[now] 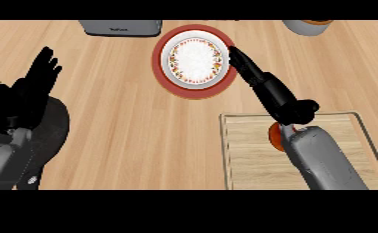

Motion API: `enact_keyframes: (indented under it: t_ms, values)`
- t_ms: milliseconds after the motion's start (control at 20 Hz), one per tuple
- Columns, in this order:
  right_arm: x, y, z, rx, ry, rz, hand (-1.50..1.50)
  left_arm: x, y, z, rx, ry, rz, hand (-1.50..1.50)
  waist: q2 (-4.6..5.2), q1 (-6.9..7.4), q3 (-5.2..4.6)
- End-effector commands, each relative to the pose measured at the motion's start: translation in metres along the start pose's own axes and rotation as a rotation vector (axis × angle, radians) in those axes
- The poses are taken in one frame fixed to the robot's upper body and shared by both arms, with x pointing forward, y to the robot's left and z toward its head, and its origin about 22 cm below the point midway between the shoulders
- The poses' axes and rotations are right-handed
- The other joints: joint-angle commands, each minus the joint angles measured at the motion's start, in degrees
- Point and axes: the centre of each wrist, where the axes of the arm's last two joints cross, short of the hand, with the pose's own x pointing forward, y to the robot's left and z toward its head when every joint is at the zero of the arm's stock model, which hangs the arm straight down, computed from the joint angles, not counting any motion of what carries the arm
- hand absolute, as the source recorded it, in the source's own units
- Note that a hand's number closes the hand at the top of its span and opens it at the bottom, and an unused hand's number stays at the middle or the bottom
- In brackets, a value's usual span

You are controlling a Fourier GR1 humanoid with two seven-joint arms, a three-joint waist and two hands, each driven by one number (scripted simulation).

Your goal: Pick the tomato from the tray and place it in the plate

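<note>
Right hand (275, 93) stretched up and left from the tray (244, 152), fingers straight and released, holding nothing; its fingertips (235, 54) overlap the plate (193, 61) at the right rim. Plate sits near the counter's far edge, red rim with a patterned white centre, nothing lying in it.

Tomato (273, 136) on the tray, mostly hidden under the right wrist — only a red sliver shows at the left of the forearm. Whether the wrist touches it cannot be told. Tray is wood-floored with a pale raised border, at the lower right; its left border runs well apart from the plate, with bare counter (140, 127) between.

Left hand (37, 84) open, fingers up, resting at the left edge of the view.

Far edge: a grey appliance (120, 27) just left of the plate's top, and a round container (308, 27) at the upper right — both partly cut off.
</note>
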Motion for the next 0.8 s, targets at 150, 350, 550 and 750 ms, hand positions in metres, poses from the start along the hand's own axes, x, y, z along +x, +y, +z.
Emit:
enact_keyframes:
  t_ms: [150, 350, 550, 750]
  values:
    - [0.007, 0.014, -0.002, -0.256, 0.022, -0.109, 1.5, -0.04, 0.001, 0.026, -0.062, -0.042, -0.049, 0.0, -0.25, -1.56, 0.4]
    - [0.015, -0.055, 0.024, -0.504, 0.007, 0.503, 1.5, -0.058, -0.018, 0.034, -0.099, 0.015, -0.023, 0.0, -1.41, -5.82, -0.31]
    - [-0.032, 0.035, 0.049, -0.766, -0.118, 0.277, -1.5, -0.073, -0.022, 0.046, -0.134, -0.023, -0.011, 0.0, -0.3, -2.95, 0.47]
    - [-0.041, 0.068, 0.082, -0.769, -0.191, 0.332, -1.5, -0.076, -0.016, 0.044, -0.152, -0.038, -0.018, 0.0, -0.19, -2.19, 0.46]
